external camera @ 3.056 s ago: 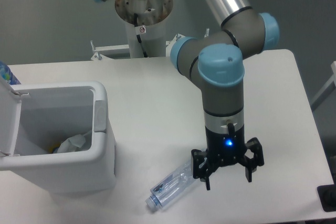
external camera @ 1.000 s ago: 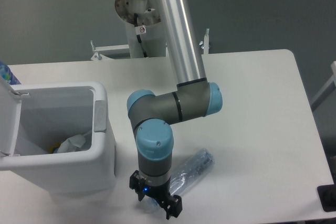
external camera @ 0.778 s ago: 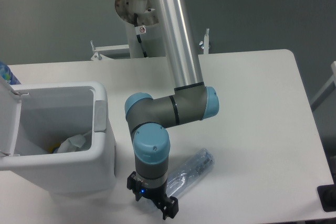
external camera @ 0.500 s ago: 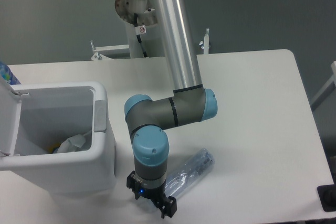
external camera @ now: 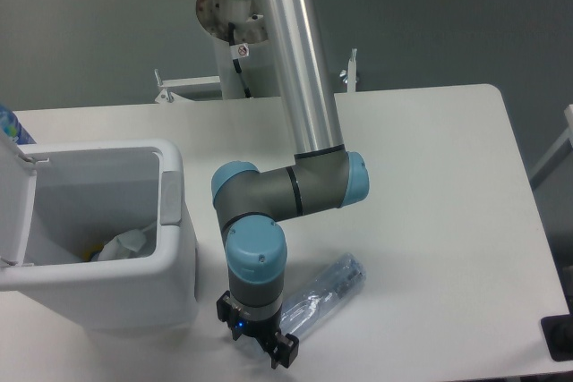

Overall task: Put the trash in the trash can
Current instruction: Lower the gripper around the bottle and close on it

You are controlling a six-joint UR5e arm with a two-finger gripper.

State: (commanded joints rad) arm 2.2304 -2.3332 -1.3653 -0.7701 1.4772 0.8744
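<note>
The open trash can [external camera: 175, 248] holds a crumpled wrapper [external camera: 124, 245]; the jaws straddle the bottle [external camera: 327, 285], grip unclear.

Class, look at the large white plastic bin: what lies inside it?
Inside the large white rectangular plastic bin lies a small crumpled clear wrapper, with a speck of yellow beside it. The bin's near wall hides the rest of the floor.

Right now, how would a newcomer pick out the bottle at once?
Start at the white trash can on the table's left, then look right past the arm's gripper. The squashed plastic bottle lies flat there, clear and bluish, the only loose thing on the tabletop.
</note>
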